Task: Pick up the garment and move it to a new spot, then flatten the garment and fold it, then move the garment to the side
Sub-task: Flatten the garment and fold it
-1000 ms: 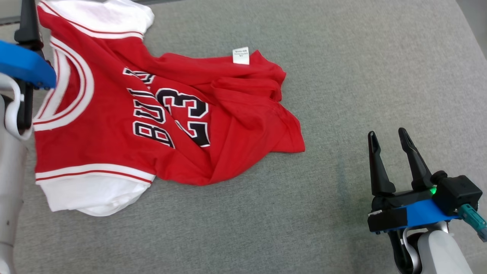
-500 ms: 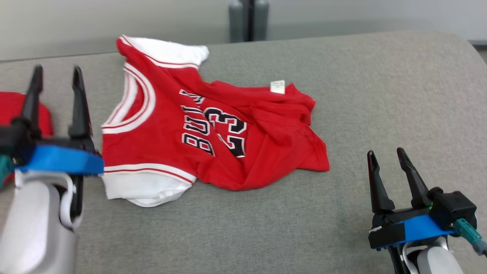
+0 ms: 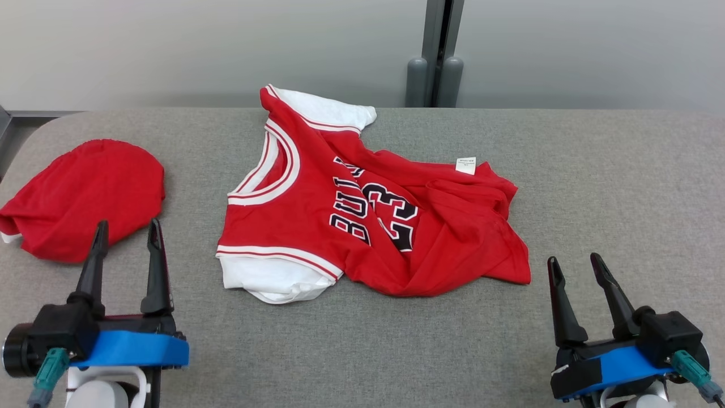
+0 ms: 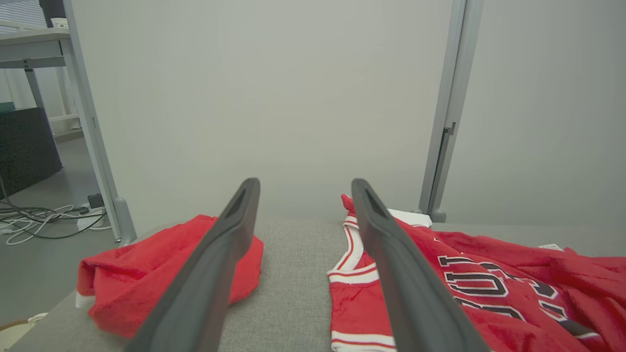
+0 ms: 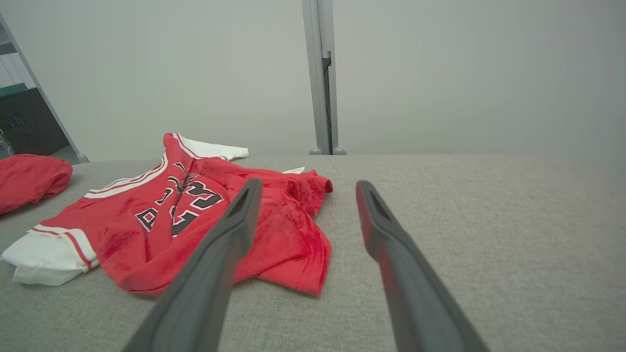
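Note:
The garment (image 3: 362, 226) is a red jersey with white sleeves and black lettering. It lies rumpled in the middle of the grey table (image 3: 623, 187), its right half bunched into folds. My left gripper (image 3: 127, 224) stands open near the front left, apart from the jersey, with nothing between its fingers. My right gripper (image 3: 573, 259) is open at the front right, just clear of the jersey's hem. In the left wrist view the left gripper (image 4: 305, 183) has the jersey (image 4: 489, 293) on its right. In the right wrist view the right gripper (image 5: 309, 184) has the jersey (image 5: 195, 215) on its left.
A second red cloth (image 3: 85, 198) lies bundled at the table's left end, also seen as a red bundle (image 4: 146, 274) in the left wrist view. A grey partition wall with a post (image 3: 436, 56) stands behind the table. Bare grey tabletop stretches to the right of the jersey.
The head camera has swung, so the whole picture shifted. My left gripper has drawn back from beside the jersey's collar to the front left. The jersey's shape is unchanged.

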You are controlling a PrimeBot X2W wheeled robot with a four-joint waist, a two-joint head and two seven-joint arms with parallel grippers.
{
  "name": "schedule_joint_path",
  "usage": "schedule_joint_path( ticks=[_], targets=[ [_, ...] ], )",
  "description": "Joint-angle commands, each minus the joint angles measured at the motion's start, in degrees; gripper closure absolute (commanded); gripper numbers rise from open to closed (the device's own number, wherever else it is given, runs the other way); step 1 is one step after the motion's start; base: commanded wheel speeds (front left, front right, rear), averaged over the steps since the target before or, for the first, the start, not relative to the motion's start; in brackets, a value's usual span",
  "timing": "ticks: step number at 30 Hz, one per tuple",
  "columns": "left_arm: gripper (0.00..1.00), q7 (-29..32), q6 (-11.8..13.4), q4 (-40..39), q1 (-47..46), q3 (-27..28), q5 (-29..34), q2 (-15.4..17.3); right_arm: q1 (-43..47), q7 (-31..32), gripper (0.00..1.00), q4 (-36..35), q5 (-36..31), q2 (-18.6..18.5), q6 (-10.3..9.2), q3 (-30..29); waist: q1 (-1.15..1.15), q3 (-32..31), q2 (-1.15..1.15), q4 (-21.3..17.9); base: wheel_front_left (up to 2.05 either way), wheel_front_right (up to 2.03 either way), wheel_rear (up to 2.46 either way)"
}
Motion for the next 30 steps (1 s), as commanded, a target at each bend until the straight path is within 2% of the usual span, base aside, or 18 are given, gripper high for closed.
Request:
schedule_joint_path(
  ticks=[1,10,17,30],
  targets=[
    [0.00,-0.1,-0.2,-0.3,1.2,0.2,0.5,-0.3,0.9,-0.2,0.00,0.2,0.0,-0.1,0.03,0.0,0.01,-0.3,0.01,0.3,0.00,0.00,0.00],
    [0.00,-0.1,-0.5,0.9,6.9,0.6,1.7,-2.8,2.3,-0.2,0.00,0.8,0.4,-0.1,0.03,0.6,0.01,-1.8,0.01,1.3,0.00,0.00,0.00],
    [0.00,-0.1,-0.4,2.3,8.2,0.2,2.9,-3.3,2.6,-0.2,0.00,1.0,0.6,-0.1,0.03,0.9,0.01,-1.8,0.01,1.3,0.00,0.00,0.00],
    [0.00,-0.1,-0.4,7.4,0.3,-3.0,1.5,-1.4,0.4,-0.2,0.00,1.0,0.2,-0.1,0.03,1.4,0.01,1.2,0.01,0.1,0.00,0.00,0.00]
  ],
)
